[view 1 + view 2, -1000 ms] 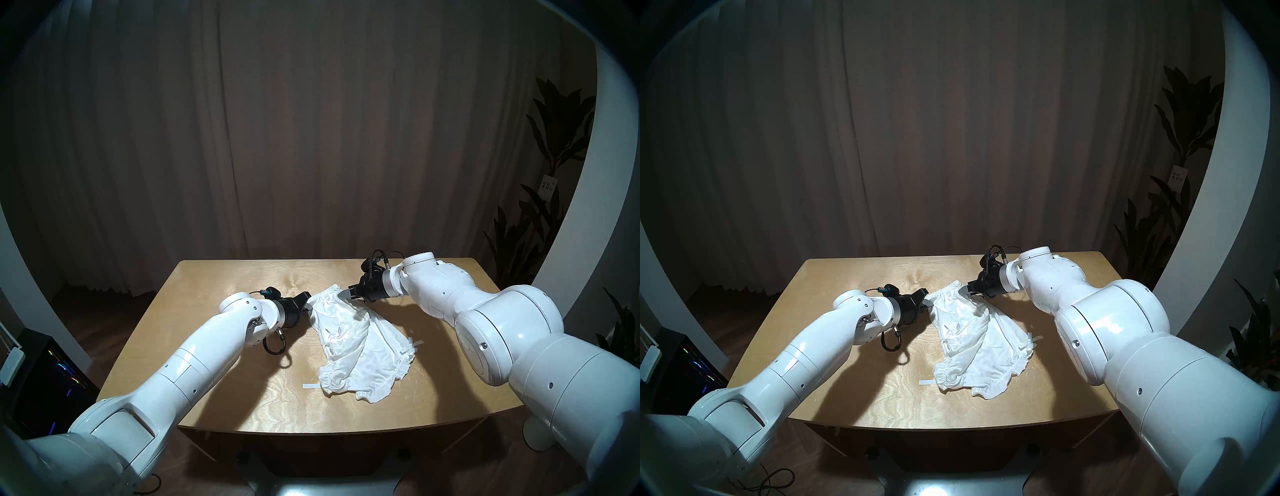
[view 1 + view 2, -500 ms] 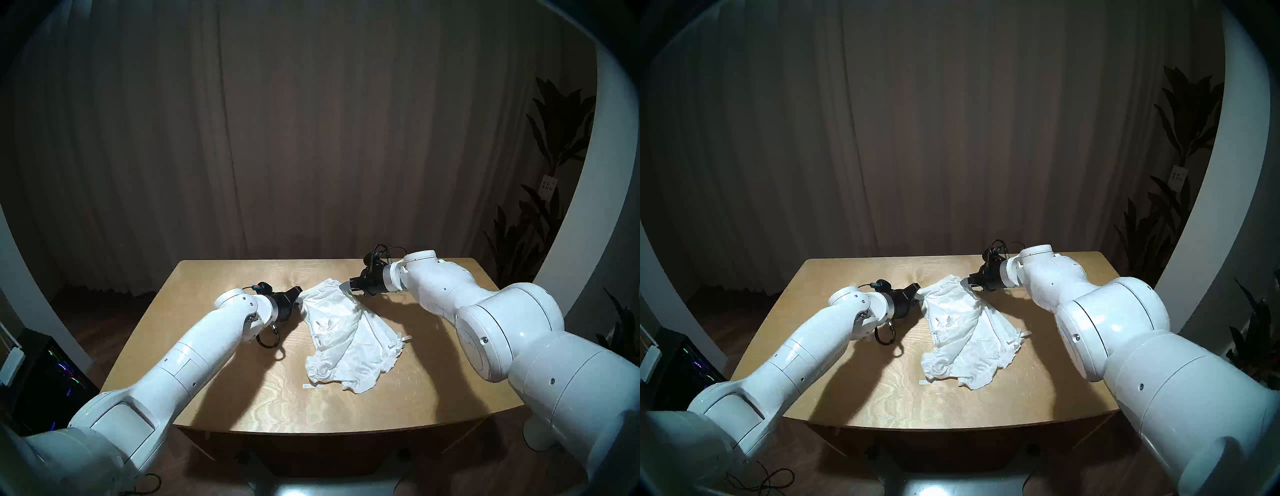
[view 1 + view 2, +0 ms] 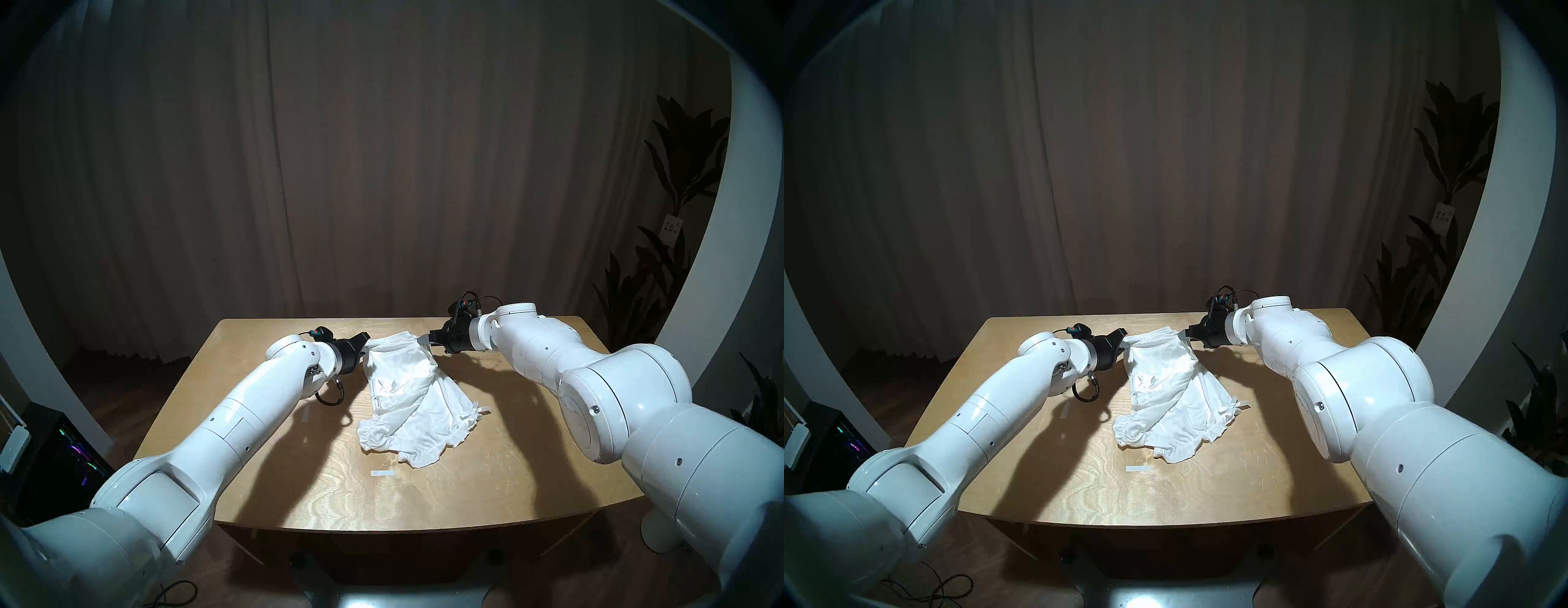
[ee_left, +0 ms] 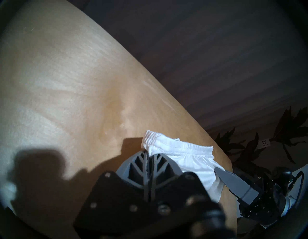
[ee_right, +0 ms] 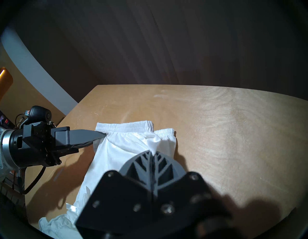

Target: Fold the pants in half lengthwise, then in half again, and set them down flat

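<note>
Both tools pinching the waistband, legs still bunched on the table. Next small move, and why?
Probably lift both a bit higher: left tool and right tool are shut on the waistband corners of the shorts, whose ruffled hems lie crumpled on the table.

You had bare table (image 3: 488,488) from five to seven o'clock of the pants (image 3: 407,399), crossed only by a flat tape strip (image 3: 382,473) near six. At nine, the left arm (image 3: 237,429) and its dangling cable loop (image 3: 330,397) blocked passage. At three, the right arm (image 3: 594,382) closed that side. Twelve o'clock stayed open to the table's far edge.
</note>
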Tool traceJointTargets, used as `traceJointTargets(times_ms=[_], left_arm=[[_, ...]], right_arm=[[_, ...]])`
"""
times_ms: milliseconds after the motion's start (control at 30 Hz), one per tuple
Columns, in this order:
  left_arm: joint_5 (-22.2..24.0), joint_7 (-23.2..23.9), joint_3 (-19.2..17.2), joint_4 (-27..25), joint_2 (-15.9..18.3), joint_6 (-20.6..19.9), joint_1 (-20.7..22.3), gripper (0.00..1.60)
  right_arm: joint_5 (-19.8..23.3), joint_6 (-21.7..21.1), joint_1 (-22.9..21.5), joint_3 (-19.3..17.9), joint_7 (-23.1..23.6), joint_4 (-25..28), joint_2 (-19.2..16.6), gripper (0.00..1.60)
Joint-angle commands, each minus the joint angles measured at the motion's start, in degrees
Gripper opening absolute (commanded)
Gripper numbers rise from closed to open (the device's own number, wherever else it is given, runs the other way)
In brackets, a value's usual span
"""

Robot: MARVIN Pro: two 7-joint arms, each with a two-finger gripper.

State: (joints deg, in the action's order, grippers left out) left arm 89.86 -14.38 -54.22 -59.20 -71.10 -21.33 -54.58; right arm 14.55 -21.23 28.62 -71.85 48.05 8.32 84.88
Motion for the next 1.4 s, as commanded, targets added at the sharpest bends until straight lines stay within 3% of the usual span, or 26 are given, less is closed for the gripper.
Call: traceJointTargets(times_ms=[0, 400, 600, 633, 667, 700, 733, 867, 933, 1000, 1033, 1067, 1100, 1133, 1167, 1367], left_arm=[[-1.3, 1.4, 0.2, 0.5, -1.4, 0.4, 4.0, 0.00], [-2.3, 3.5, -0.2, 0.5, -0.7, 0.4, 3.2, 0.00], [-3.0, 3.7, 0.5, 1.3, -0.9, 0.0, 2.3, 0.00], [-3.2, 3.8, 0.6, 1.6, -1.1, 0.2, 2.2, 0.00], [-3.2, 3.8, 0.6, 1.6, -1.1, 0.2, 2.2, 0.00], [-3.3, 3.9, 0.7, 1.9, -1.2, 0.2, 2.2, 0.00], [-3.3, 3.9, 0.7, 2.1, -1.2, 0.2, 2.2, 0.00], [-3.5, 4.0, 0.7, 2.8, -1.3, 0.3, 2.4, 0.00], [-3.5, 4.1, 0.5, 3.2, -1.3, 0.3, 2.7, 0.00], [-3.6, 4.2, 0.5, 3.4, -1.4, 0.3, 2.8, 0.00], [-3.5, 4.2, 0.4, 3.6, -1.5, 0.4, 2.9, 0.00], [-3.6, 4.2, 0.3, 3.8, -1.5, 0.4, 3.0, 0.00], [-3.6, 4.2, 0.3, 4.1, -1.7, 0.4, 3.1, 0.00], [-3.7, 4.2, 0.3, 4.3, -1.8, 0.4, 3.2, 0.00], [-3.8, 4.3, 0.3, 4.5, -1.9, 0.3, 3.3, 0.00], [-4.0, 4.3, 0.2, 5.6, -2.4, 0.3, 3.7, 0.00]], right_arm=[[1.1, 0.3, -1.9, -1.2, -0.7, 0.4, 0.3, 0.00], [2.0, 0.4, -1.7, -3.1, -0.9, -0.1, -0.2, 0.00], [-0.3, 2.2, -0.6, -1.0, -2.3, 0.0, 0.7, 0.00], [-0.3, 2.4, -0.4, -0.9, -2.4, -0.1, 0.9, 0.43], [-0.3, 2.4, -0.4, -0.9, -2.4, -0.1, 0.9, 0.43], [-0.4, 2.6, -0.3, -0.8, -2.5, -0.2, 1.0, 0.65], [-0.2, 2.6, -0.1, -1.0, -2.6, -0.3, 1.1, 0.56], [-0.3, 2.5, -0.5, -1.1, -3.4, -0.4, 1.3, 0.60], [-0.4, 2.4, -0.7, -1.3, -3.9, -0.5, 1.4, 0.48], [-0.3, 2.3, -0.8, -1.4, -4.1, -0.5, 1.5, 0.53], [-0.3, 2.4, -0.8, -1.5, -4.3, -0.5, 1.5, 0.70], [-0.3, 2.3, -0.8, -1.6, -4.6, -0.5, 1.6, 0.70], [-0.2, 2.4, -0.9, -1.8, -5.1, -0.5, 1.7, 1.17], [-0.2, 2.4, -0.8, -1.9, -5.4, -0.5, 1.8, 1.17], [-0.3, 2.5, -0.7, -1.9, -5.7, -0.5, 1.9, 1.60], [-0.3, 2.9, -0.1, -2.2, -7.2, -0.6, 2.6, 1.60]])
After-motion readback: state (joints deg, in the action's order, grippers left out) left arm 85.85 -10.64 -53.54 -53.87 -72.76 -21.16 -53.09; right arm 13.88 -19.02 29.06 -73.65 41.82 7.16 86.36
